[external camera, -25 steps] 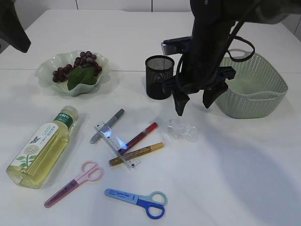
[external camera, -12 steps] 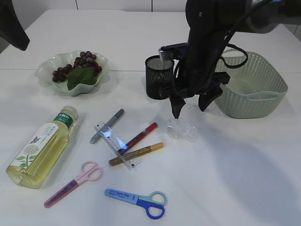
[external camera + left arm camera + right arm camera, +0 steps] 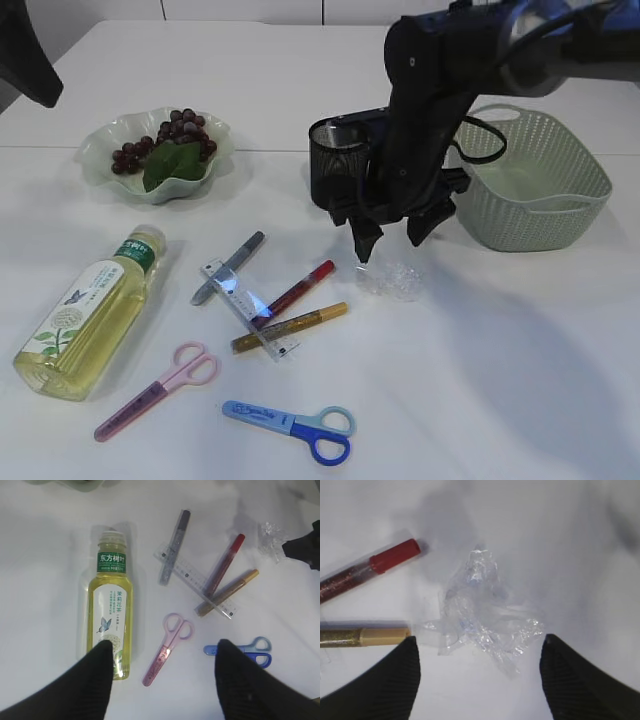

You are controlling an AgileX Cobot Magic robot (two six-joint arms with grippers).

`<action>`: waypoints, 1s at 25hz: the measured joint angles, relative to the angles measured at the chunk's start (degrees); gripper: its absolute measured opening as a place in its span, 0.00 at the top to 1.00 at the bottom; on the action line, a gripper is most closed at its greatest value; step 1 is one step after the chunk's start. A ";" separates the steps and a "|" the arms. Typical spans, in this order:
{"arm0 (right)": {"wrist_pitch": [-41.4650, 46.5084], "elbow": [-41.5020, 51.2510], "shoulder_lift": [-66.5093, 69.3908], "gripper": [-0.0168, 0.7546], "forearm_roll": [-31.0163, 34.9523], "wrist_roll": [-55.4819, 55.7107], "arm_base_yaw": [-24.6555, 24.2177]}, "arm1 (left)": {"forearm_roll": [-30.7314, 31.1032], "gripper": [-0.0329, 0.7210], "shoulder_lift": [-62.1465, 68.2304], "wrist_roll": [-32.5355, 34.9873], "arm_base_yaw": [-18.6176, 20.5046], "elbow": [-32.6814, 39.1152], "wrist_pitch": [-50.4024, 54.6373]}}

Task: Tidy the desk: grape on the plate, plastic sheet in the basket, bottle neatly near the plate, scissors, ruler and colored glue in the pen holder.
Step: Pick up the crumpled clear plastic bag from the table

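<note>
The crumpled clear plastic sheet [image 3: 392, 278] lies on the table, and my right gripper [image 3: 392, 238] hangs open just above it, one finger to each side [image 3: 477, 645]. Grapes [image 3: 168, 135] rest on the green plate [image 3: 100, 160]. The yellow-green bottle [image 3: 90, 310] lies on its side at the left. Red [image 3: 297, 290], gold [image 3: 292, 326] and silver [image 3: 230, 265] glue pens cross the clear ruler [image 3: 247, 305]. Pink scissors [image 3: 160, 390] and blue scissors [image 3: 290, 430] lie near the front. My left gripper [image 3: 162, 650] is open, high above the bottle [image 3: 109, 600] and the pink scissors [image 3: 167, 647].
The black mesh pen holder [image 3: 335, 160] stands just behind and left of the right arm. The green woven basket [image 3: 545, 190] sits to the arm's right. The left arm [image 3: 25, 55] shows only at the top left corner.
My right arm has come down and shifted a little left, bringing its open fingers close over the plastic sheet. Nothing on the table has moved, and the left arm is still.
</note>
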 joint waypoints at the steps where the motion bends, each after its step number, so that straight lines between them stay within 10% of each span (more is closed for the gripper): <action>1: 0.00 0.00 0.58 0.23 0.22 -0.20 0.00 | 0.00 0.33 0.00 0.00 0.00 0.00 0.00; 25: -1.12 -2.25 4.67 0.23 -3.80 -2.79 0.59 | 1.84 0.34 0.00 0.00 0.00 0.00 0.04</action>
